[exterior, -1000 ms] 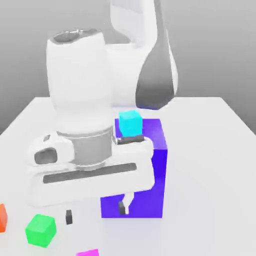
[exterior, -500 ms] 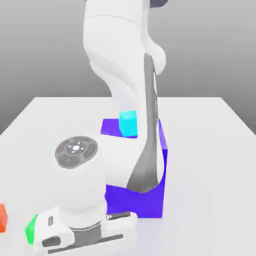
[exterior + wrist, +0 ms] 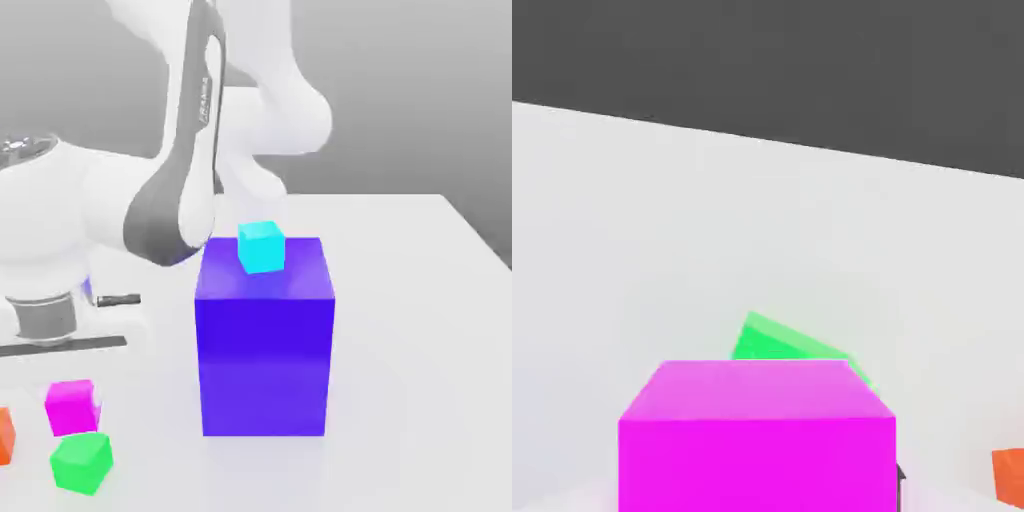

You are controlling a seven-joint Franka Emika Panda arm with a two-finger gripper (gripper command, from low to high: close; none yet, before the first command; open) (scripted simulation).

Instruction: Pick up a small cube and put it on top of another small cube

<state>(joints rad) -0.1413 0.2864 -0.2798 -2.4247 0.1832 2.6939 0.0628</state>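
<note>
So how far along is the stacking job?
The pick looks done: the gripper holds the magenta cube. In hand is the carry, with the green cube close by. Left: setting magenta on top of another small cube, perhaps green, then letting go.

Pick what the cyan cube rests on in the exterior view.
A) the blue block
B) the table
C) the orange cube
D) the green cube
A: the cyan cube sits on the top face of the blue block.
</note>
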